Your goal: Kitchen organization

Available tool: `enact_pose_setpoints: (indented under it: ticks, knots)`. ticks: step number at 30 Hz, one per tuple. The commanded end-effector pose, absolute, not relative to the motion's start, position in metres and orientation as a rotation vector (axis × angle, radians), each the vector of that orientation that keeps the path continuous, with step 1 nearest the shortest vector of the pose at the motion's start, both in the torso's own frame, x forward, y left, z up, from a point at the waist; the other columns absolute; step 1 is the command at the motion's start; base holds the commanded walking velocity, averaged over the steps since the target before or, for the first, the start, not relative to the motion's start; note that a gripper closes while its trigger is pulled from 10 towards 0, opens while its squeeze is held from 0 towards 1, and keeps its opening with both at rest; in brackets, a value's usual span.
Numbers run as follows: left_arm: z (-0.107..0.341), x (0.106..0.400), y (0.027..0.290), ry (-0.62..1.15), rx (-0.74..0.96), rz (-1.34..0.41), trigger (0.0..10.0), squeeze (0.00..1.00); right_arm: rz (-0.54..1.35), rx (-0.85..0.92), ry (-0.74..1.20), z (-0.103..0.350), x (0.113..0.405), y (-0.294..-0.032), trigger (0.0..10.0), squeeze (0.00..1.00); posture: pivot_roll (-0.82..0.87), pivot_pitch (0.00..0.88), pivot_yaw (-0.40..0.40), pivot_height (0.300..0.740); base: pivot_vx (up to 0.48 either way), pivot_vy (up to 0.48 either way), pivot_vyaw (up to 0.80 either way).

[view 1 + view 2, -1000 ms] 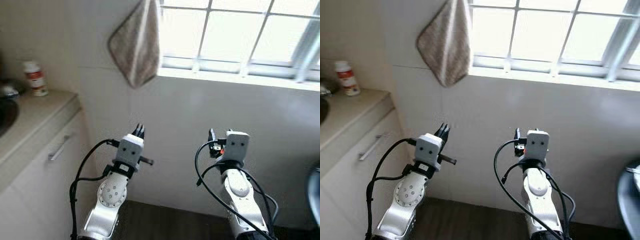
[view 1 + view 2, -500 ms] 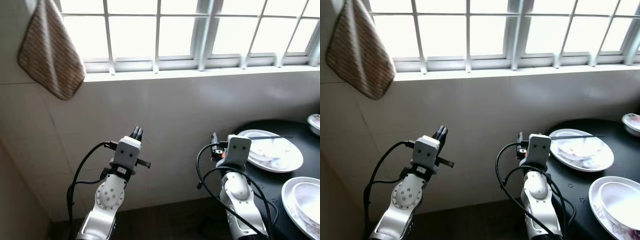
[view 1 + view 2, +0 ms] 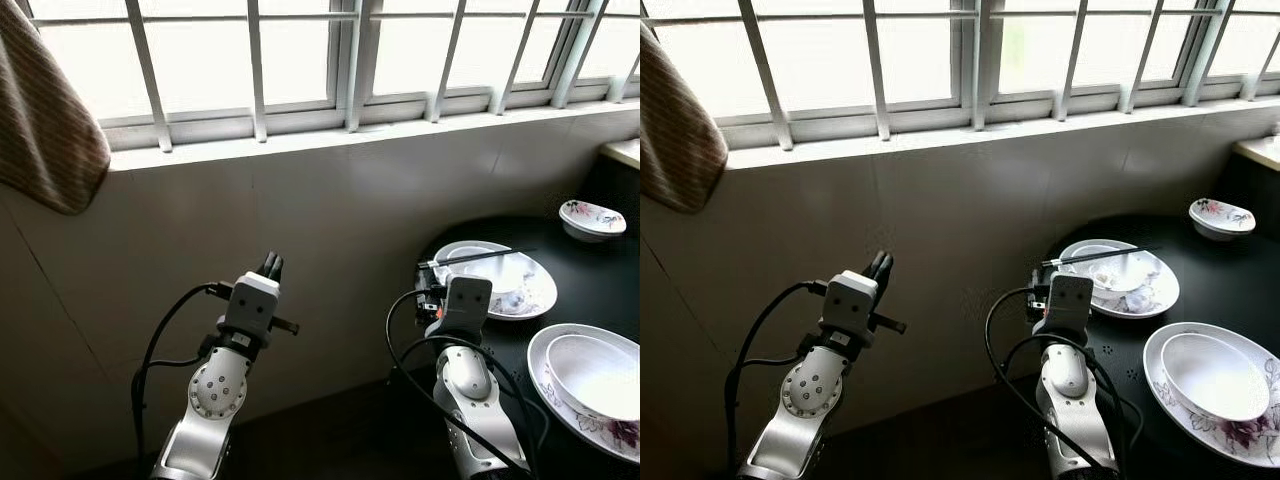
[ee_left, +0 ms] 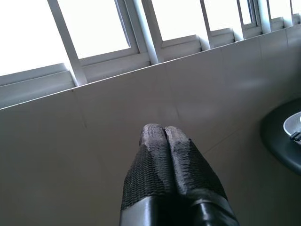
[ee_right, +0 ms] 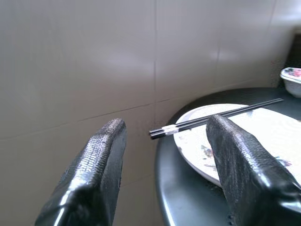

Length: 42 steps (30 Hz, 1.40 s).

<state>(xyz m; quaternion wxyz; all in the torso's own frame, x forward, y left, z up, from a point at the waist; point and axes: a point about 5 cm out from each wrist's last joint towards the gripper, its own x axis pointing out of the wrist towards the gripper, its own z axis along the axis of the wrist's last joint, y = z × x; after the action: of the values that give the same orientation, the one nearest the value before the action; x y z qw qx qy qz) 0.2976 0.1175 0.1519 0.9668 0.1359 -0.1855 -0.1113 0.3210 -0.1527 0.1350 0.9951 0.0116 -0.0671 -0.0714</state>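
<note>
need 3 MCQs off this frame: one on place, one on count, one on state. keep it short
1. Where do the chopsticks lie?
A. Across the plate nearest the wall
B. On the windowsill
C. On the floor

2. How many dishes sit alone on the black table, not stacked with another?
A. None
B. One
C. Three

3. How do the two claws stand?
A. Both open
B. Left shut, right open
C. Left open, right shut

Answers:
1. A: the dark sticks rest over the rim of the plate that lies nearest the tiled wall.
2. B: only the small floral bowl at the far edge stands by itself.
3. B: the left claw has its fingers pressed together, and the right claw has a wide gap.
</note>
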Motion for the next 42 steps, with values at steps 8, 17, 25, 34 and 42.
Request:
enact_pose_setpoints:
  ticks: [8, 17, 25, 34, 42]
  knots:
    - [0.149, 0.299, 0.118, -0.352, 0.290, -0.216, 10.0, 0.00, -0.150, 0.015, -0.133, 0.137, 0.323, -0.153, 10.0, 0.00, 0.02, 0.000, -0.005, 0.740, 0.000, -0.280, -0.78]
    - [0.150, 0.299, 0.118, -0.360, 0.274, -0.212, 10.0, 0.00, -0.153, 0.003, -0.136, 0.138, 0.323, -0.153, 10.0, 0.00, 0.01, 0.000, -0.004, 0.740, 0.000, -0.084, -0.78]
    - [0.148, 0.299, 0.119, -0.350, 0.278, -0.210, 10.0, 0.00, -0.161, 0.004, -0.133, 0.138, 0.323, -0.155, 10.0, 0.00, 0.01, 0.000, -0.004, 0.740, 0.000, 0.000, -0.77]
    - [0.147, 0.300, 0.119, -0.348, 0.279, -0.208, 10.0, 0.00, -0.164, -0.006, -0.121, 0.135, 0.324, -0.156, 10.0, 0.00, 0.01, 0.000, -0.004, 0.740, 0.000, 0.000, -0.60]
    - [0.146, 0.300, 0.119, -0.343, 0.284, -0.210, 10.0, 0.00, -0.218, 0.098, 0.020, 0.120, 0.333, -0.180, 10.0, 0.00, 0.02, 0.000, -0.004, 0.740, 0.000, 0.000, 0.00]
